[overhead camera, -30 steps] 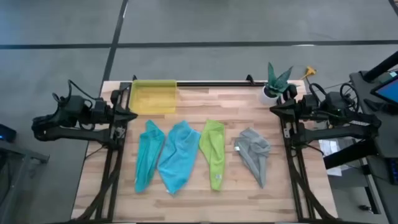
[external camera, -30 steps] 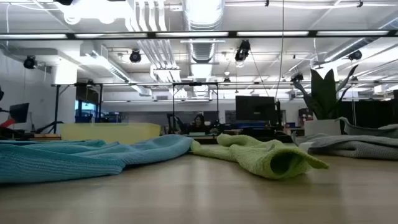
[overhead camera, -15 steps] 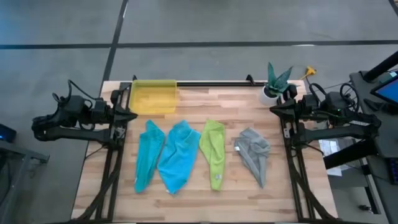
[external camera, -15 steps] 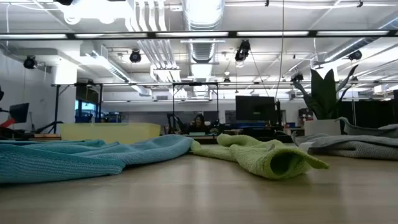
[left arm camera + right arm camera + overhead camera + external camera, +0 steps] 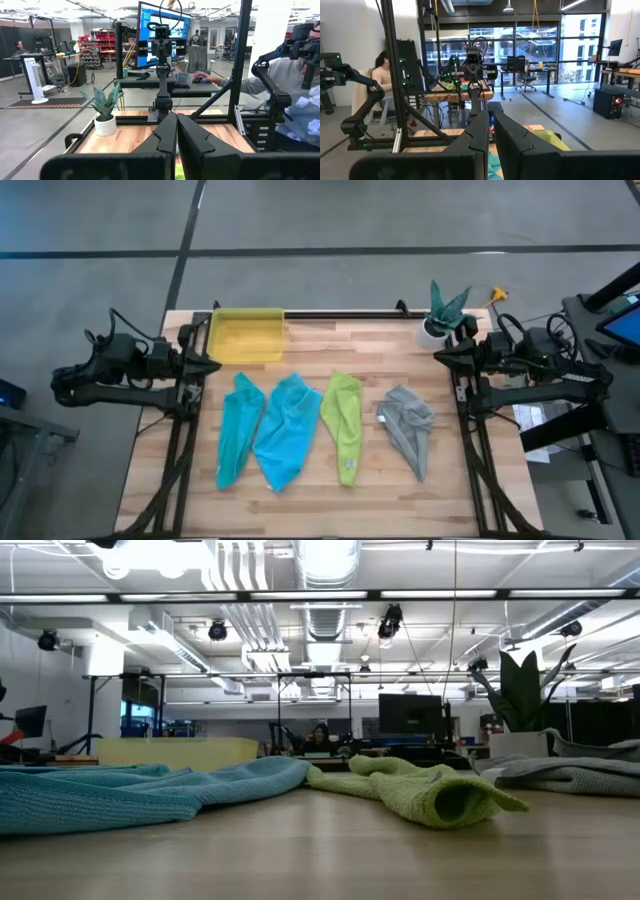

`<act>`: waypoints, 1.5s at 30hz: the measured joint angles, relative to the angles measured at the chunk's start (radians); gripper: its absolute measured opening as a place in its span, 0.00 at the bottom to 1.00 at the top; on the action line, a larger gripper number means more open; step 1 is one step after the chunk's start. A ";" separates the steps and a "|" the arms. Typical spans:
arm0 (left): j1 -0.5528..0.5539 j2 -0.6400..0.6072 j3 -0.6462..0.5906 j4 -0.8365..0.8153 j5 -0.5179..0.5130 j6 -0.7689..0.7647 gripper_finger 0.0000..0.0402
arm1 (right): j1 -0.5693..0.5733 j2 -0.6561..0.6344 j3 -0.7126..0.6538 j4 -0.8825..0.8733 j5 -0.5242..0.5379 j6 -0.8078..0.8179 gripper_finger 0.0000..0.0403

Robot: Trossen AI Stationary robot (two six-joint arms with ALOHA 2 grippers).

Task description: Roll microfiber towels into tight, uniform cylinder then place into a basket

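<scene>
Nothing has moved since the earlier frames: four towels, light blue (image 5: pixel 287 430), teal (image 5: pixel 238 426), lime green (image 5: pixel 343 418) and grey (image 5: pixel 409 423), lie unrolled mid-table. Yellow basket (image 5: pixel 246 336) sits at the far left corner. Left gripper (image 5: pixel 213 365) and right gripper (image 5: pixel 443 356) rest closed, empty, at the table's sides.

white plant pot (image 5: pixel 433 331) at wooden table's (image 5: pixel 330 505) far right corner, perhaps touching the rail

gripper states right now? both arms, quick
Left gripper: shut, holding nothing, parked at the table's left edge.
Right gripper: shut, holding nothing, parked at the table's right edge.
</scene>
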 joint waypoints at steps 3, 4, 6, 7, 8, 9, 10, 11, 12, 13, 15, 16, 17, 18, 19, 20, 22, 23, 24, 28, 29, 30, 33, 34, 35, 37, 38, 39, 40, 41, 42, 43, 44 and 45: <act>0.000 0.000 0.000 0.000 0.000 0.000 0.00 | 0.000 0.000 0.000 0.000 0.000 0.000 0.06; 0.000 0.000 0.000 0.000 0.000 0.000 0.00 | 0.000 0.000 0.000 0.000 0.000 0.000 0.06; 0.000 0.000 0.000 0.000 0.000 0.000 0.00 | 0.000 0.000 0.000 0.000 0.000 0.000 0.06; 0.000 0.000 0.000 0.000 0.000 0.000 0.00 | 0.000 0.000 0.000 0.000 0.000 0.000 0.06; 0.000 0.000 0.000 0.000 0.000 0.000 0.00 | 0.000 0.000 0.000 0.000 0.000 0.000 0.06; 0.000 0.000 0.000 0.000 0.000 0.000 0.00 | 0.000 0.000 0.000 0.000 0.000 0.000 0.06; 0.000 0.000 0.000 0.000 0.000 0.000 0.00 | 0.000 0.000 0.000 0.000 0.000 0.000 0.06; 0.000 0.000 0.000 0.000 0.000 0.000 0.00 | 0.000 0.000 0.000 0.000 0.000 0.000 0.06; 0.000 0.000 0.000 0.000 0.000 0.000 0.00 | 0.000 0.000 0.000 0.000 0.000 0.000 0.06; 0.000 0.000 0.000 0.000 0.000 0.000 0.00 | 0.000 0.000 0.000 0.000 0.000 0.000 0.06; 0.000 0.000 0.000 0.000 0.000 0.000 0.00 | 0.000 0.000 0.000 0.000 0.000 0.000 0.06; 0.000 0.000 0.000 0.000 0.000 0.000 0.00 | 0.000 0.000 0.000 0.000 0.000 0.000 0.06; 0.000 0.000 0.000 0.000 0.000 0.000 0.00 | 0.000 0.000 0.000 0.000 0.000 0.000 0.06; 0.000 0.000 0.000 0.000 0.000 0.000 0.00 | 0.000 0.000 0.000 0.000 0.000 0.000 0.06; 0.000 0.000 0.000 0.000 0.000 0.000 0.00 | 0.000 0.000 0.000 0.000 0.000 0.000 0.06; 0.000 0.000 0.000 0.000 0.000 0.000 0.00 | 0.000 0.000 0.000 0.000 0.000 0.000 0.06; 0.000 0.000 0.000 0.000 0.000 0.000 0.00 | 0.000 0.000 0.000 0.000 0.000 0.000 0.06; 0.000 0.000 0.000 0.000 0.000 0.000 0.00 | 0.000 0.000 0.000 0.000 0.000 0.000 0.06; 0.000 0.000 0.000 0.000 0.000 0.000 0.00 | 0.000 0.000 0.000 0.000 0.000 0.000 0.06; 0.000 0.000 0.000 0.000 0.000 0.000 0.00 | 0.000 0.000 0.000 0.000 0.000 0.000 0.06; 0.000 0.000 0.000 0.000 0.000 0.000 0.00 | 0.000 0.000 0.000 0.000 0.000 0.000 0.06; 0.000 0.000 0.000 0.000 0.000 0.000 0.00 | 0.000 0.000 0.000 0.000 0.000 0.000 0.06; 0.000 0.000 0.000 0.000 0.000 0.000 0.00 | 0.000 0.000 0.000 0.000 0.000 0.000 0.06; 0.000 0.000 0.000 0.000 0.000 0.000 0.00 | 0.000 0.000 0.000 0.000 0.000 0.000 0.06; 0.000 0.000 0.000 0.000 0.000 0.000 0.00 | 0.000 0.000 0.000 0.000 0.000 0.000 0.06; 0.000 0.000 0.000 0.000 0.000 0.000 0.00 | 0.000 0.000 0.000 0.000 0.000 0.000 0.06; 0.000 0.000 0.000 0.000 0.000 0.000 0.00 | 0.000 0.000 0.000 0.000 0.000 0.000 0.06; 0.000 0.000 0.000 0.001 0.000 0.002 0.00 | 0.000 0.000 0.000 0.000 0.000 0.000 0.06; 0.000 0.000 0.000 0.007 0.000 0.009 0.00 | 0.000 0.000 0.000 0.000 0.000 0.000 0.06; 0.000 0.000 0.000 0.023 0.000 0.021 0.00 | 0.000 0.000 0.000 0.000 0.000 0.000 0.06; 0.000 0.000 0.000 0.045 0.000 0.029 0.00 | 0.000 0.000 0.000 0.000 0.000 0.000 0.06; 0.000 0.000 0.000 0.064 0.000 0.029 0.00 | 0.000 0.000 0.000 0.000 0.000 0.000 0.06; 0.000 0.000 0.000 0.079 0.000 0.028 0.00 | 0.000 0.000 0.000 0.000 0.000 0.000 0.06; 0.000 0.000 0.000 0.094 0.000 0.028 0.00 | 0.000 0.000 0.000 0.000 0.000 0.000 0.06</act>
